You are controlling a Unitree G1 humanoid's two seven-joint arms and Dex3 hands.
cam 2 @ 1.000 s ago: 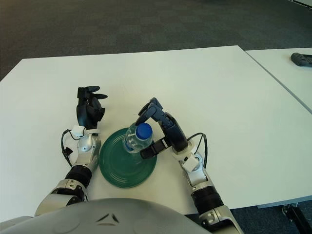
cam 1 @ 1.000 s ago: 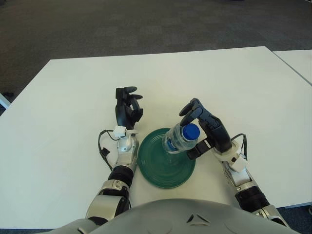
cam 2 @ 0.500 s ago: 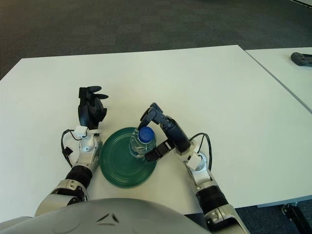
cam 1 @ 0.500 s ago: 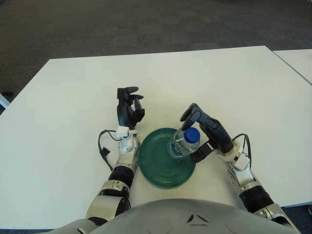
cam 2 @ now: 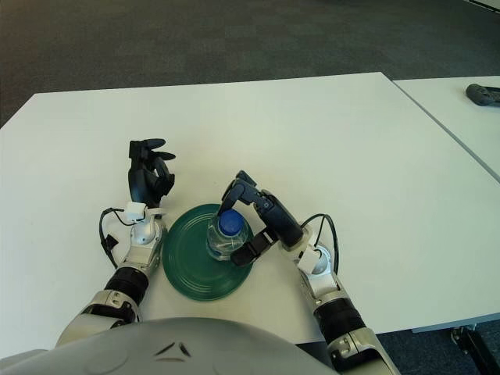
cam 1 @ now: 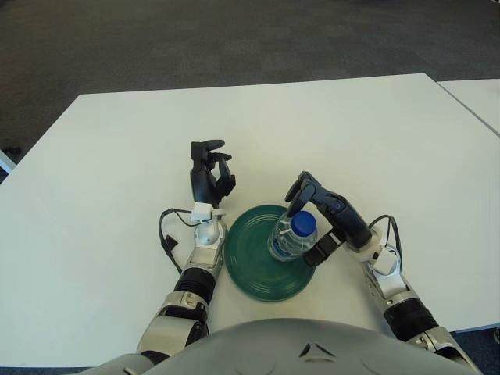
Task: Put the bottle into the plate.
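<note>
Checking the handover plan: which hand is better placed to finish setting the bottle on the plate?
The right hand: it already grips the bottle standing over the plate. The left hand is held empty above the table beside the plate.

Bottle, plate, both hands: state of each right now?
bottle: capped, upright, on the plate's right side
plate: flat on the table, holding the bottle
right hand: fingers curled around the bottle
left hand: idle beside the plate's left rim, holding nothing
table: white, carrying the plate
</note>
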